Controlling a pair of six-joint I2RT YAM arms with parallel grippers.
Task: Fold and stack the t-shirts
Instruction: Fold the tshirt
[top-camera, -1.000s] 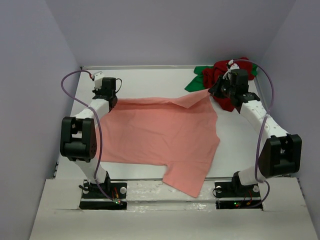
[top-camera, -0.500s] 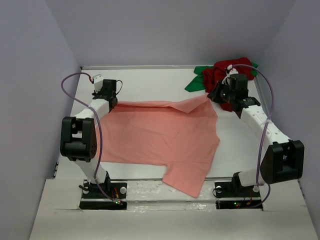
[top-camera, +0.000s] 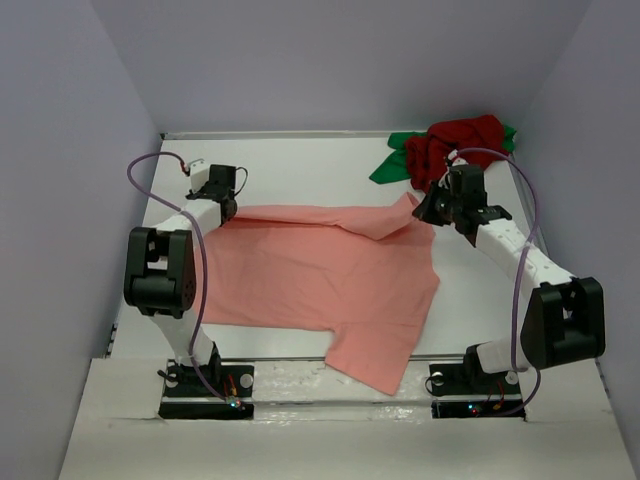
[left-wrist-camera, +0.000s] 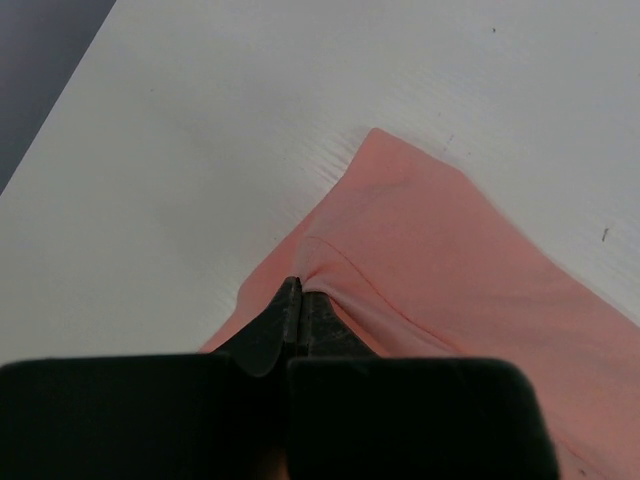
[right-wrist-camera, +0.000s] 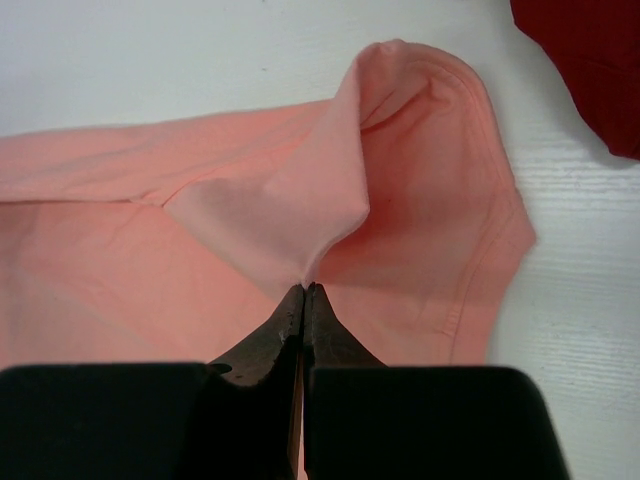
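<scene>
The salmon-pink t-shirt (top-camera: 320, 275) lies spread over the middle of the white table. My left gripper (top-camera: 228, 207) is shut on its far left corner (left-wrist-camera: 400, 230), pinching a small fold of cloth. My right gripper (top-camera: 425, 212) is shut on its far right corner (right-wrist-camera: 400, 160), where the cloth bunches into a raised fold. The dark red t-shirt (top-camera: 455, 145) lies crumpled at the far right on the bright green t-shirt (top-camera: 392, 162), just beyond my right gripper; its edge shows in the right wrist view (right-wrist-camera: 590, 60).
Grey walls enclose the white table (top-camera: 300, 165) on three sides. One sleeve of the pink shirt (top-camera: 372, 362) hangs over the near table edge between the arm bases.
Both grippers have pulled the shirt's far edge towards the near side. The right gripper moved nearer, away from the red and green heap, and the raised corner fold dropped lower.
</scene>
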